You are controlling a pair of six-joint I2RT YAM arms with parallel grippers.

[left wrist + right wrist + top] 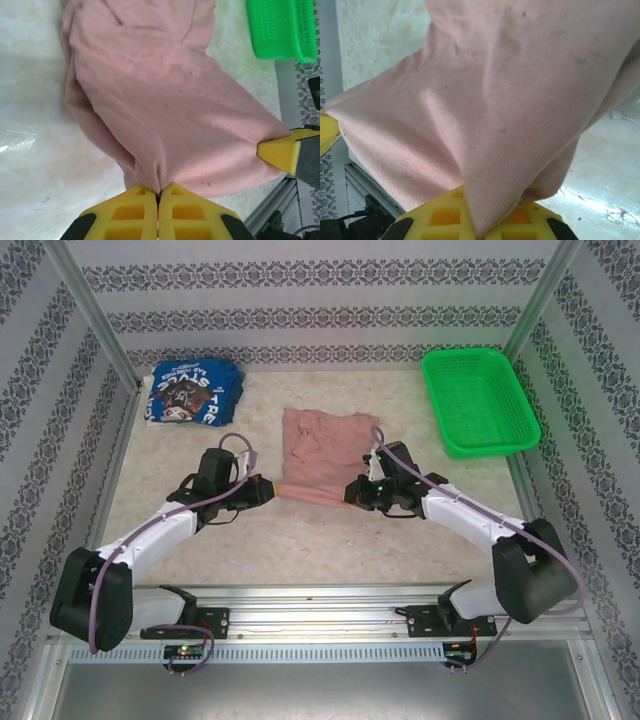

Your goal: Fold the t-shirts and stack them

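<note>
Left wrist view: left gripper [159, 196] pinches the pink t-shirt [165, 110] edge; right gripper [477, 225] is likewise clamped on it. Risk: an uneven pull slips cloth free, skewing the fold.

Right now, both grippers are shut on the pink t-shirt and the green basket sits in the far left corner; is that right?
Not quite: the top view shows the basket in the far right corner. The left gripper and right gripper are shut on the pink t-shirt.
</note>
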